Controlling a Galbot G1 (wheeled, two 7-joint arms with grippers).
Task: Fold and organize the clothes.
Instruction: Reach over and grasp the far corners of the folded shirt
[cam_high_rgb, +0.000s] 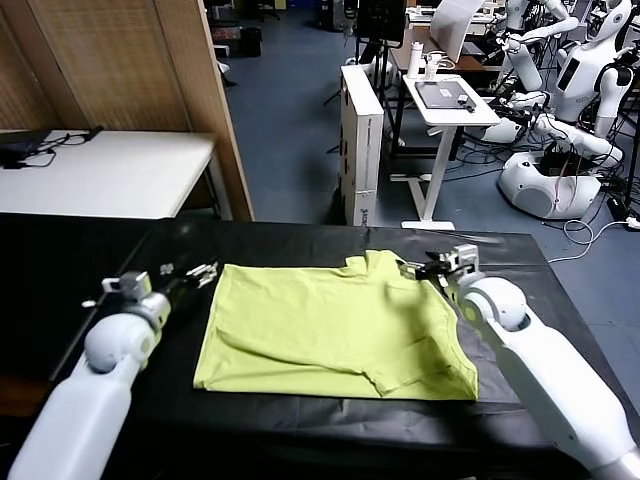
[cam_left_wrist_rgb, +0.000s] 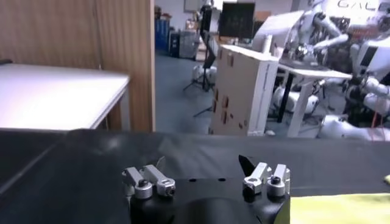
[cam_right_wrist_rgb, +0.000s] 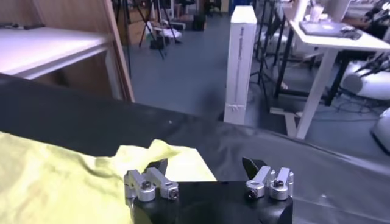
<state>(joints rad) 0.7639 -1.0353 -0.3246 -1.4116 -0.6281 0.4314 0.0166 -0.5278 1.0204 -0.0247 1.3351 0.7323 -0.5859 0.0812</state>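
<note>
T-shirt (cam_high_rgb: 335, 330) lies flat on black tabletop (cam_high_rgb: 90, 250); left pincer (cam_high_rgb: 195, 274) and right pincer (cam_high_rgb: 425, 268) (flanking it) gape wide, empty.

Black tablecloth (cam_high_rgb: 300, 420); white desk (cam_high_rgb: 110, 170) behind; cardboard box (cam_high_rgb: 362, 140); wooden partition (cam_high_rgb: 140, 70).

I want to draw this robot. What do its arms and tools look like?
Both arms are smooth, rounded white shells with ball-like wrist joints. The left tool and right tool each have a black body, silver metal finger mounts with screws, and black fingertips. No loose cables or markings show.
</note>
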